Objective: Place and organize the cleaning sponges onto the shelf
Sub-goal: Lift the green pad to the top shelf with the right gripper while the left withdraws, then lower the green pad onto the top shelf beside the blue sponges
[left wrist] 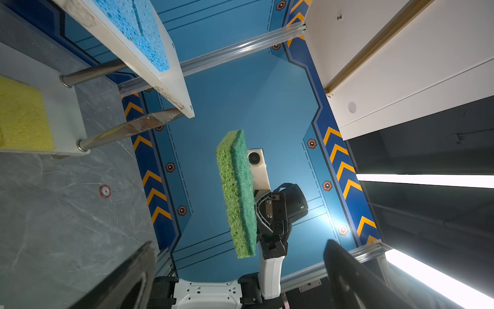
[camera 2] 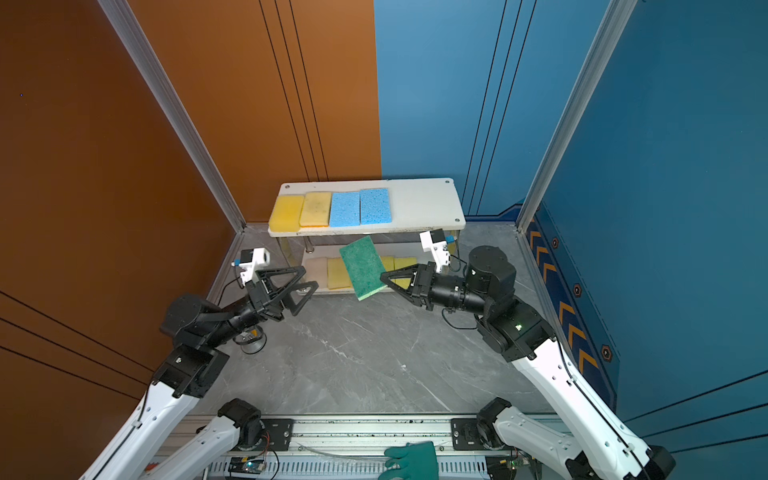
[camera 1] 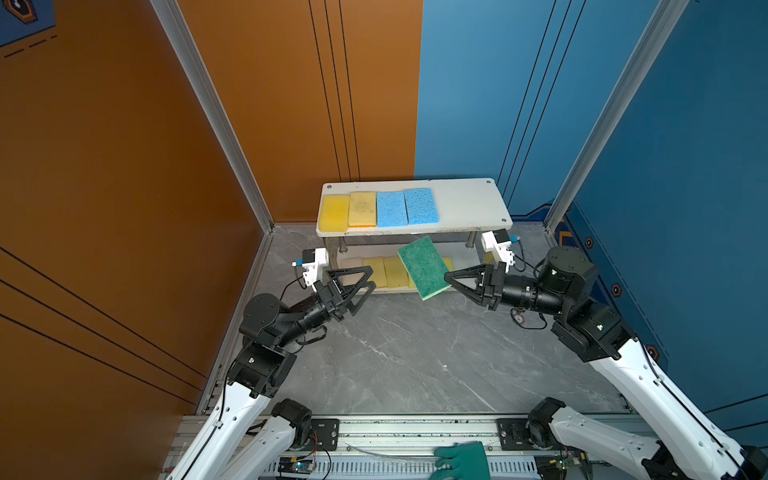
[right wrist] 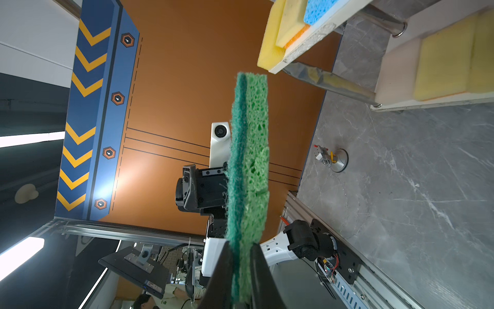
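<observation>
One grey marbled table carries the two-tier white-board shelf with chrome posts, which holds yellow sponges and blue sponges. In front of it, the right claw pinches the dark green rectangular sponge. The left claw gapes wide, empty.
</observation>
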